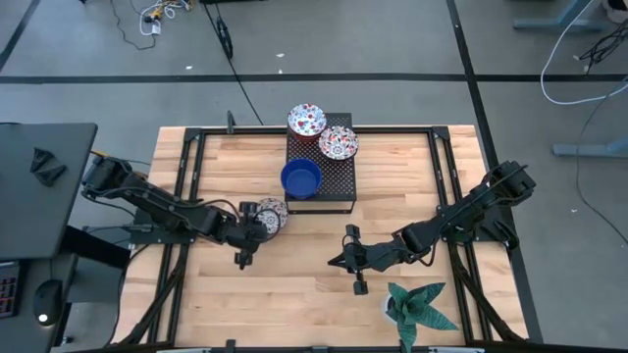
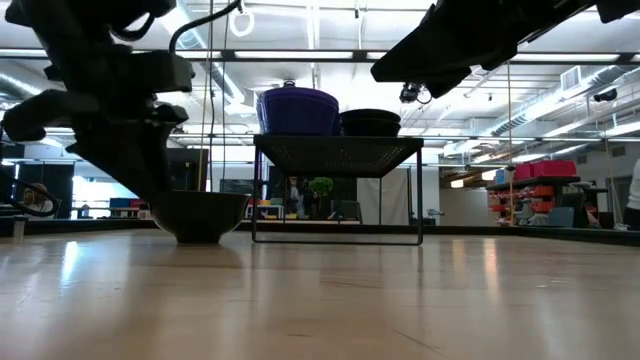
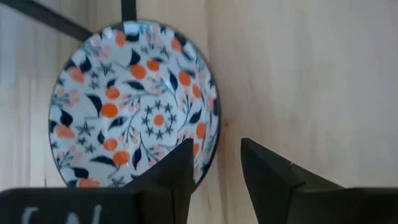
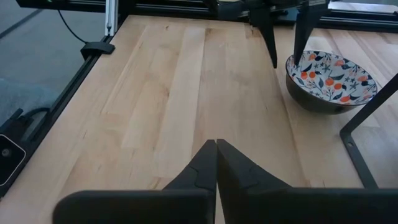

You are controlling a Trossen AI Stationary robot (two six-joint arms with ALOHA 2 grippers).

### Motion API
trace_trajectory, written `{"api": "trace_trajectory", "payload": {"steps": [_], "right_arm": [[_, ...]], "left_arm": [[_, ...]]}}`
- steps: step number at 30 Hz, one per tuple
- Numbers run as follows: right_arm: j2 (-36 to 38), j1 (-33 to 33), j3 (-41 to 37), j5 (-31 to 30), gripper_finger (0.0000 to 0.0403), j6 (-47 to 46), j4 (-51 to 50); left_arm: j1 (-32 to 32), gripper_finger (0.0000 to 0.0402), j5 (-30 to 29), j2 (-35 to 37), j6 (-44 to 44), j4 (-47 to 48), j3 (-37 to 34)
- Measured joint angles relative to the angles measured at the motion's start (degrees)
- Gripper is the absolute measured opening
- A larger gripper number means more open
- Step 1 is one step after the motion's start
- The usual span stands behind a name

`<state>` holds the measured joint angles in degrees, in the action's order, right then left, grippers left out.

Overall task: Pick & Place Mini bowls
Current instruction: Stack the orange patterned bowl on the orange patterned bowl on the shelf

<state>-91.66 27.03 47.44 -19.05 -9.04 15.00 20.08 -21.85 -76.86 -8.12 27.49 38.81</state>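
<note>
High view: risk of a tip-over or skid at the small round ceramic bowl, white with red-and-blue flowers. Sits on the pale wooden table right at the tips of the left gripper. Thin rim and glossy glaze, so a shallow or off-centre pinch could likely let it slip free on the lift. Black perforated metal rack just beyond the jaws, carrying two more flowered bowls and a glossy cobalt-blue bowl; a low carry might knock its edge. Right gripper waiting well apart, near the potted green plant.

Low view: bowl flat on the table, dark outside, jaws at its near side.

Left wrist view: jaws partly open, clamped on nothing; rim apparently in the gap, one finger over the inside, the other outside. Contact not discernible. Orange-red blossoms, dark blue leaves, star at the centre.

Right wrist view: right jaws closed together, empty; bowl far ahead of them.
</note>
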Motion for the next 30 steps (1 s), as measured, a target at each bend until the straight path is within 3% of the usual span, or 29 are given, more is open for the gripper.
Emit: {"api": "trace_trajectory", "payload": {"steps": [14, 26, 30], "right_arm": [[0.0, 0.0, 0.0, 0.0, 0.0009, 0.5, 0.0], [0.0, 0.0, 0.0, 0.0, 0.0009, 0.5, 0.2], [0.0, 0.0, 0.0, 0.0, 0.0009, 0.5, 0.3]], "left_arm": [[-3.2, 0.0095, 2.6, -0.2, 1.3, -2.3, -0.1], [-5.2, 0.0090, 5.2, -3.4, 1.9, -5.6, -0.1], [-5.2, 0.0067, 5.4, -4.1, 1.9, -6.4, -0.1]]}}
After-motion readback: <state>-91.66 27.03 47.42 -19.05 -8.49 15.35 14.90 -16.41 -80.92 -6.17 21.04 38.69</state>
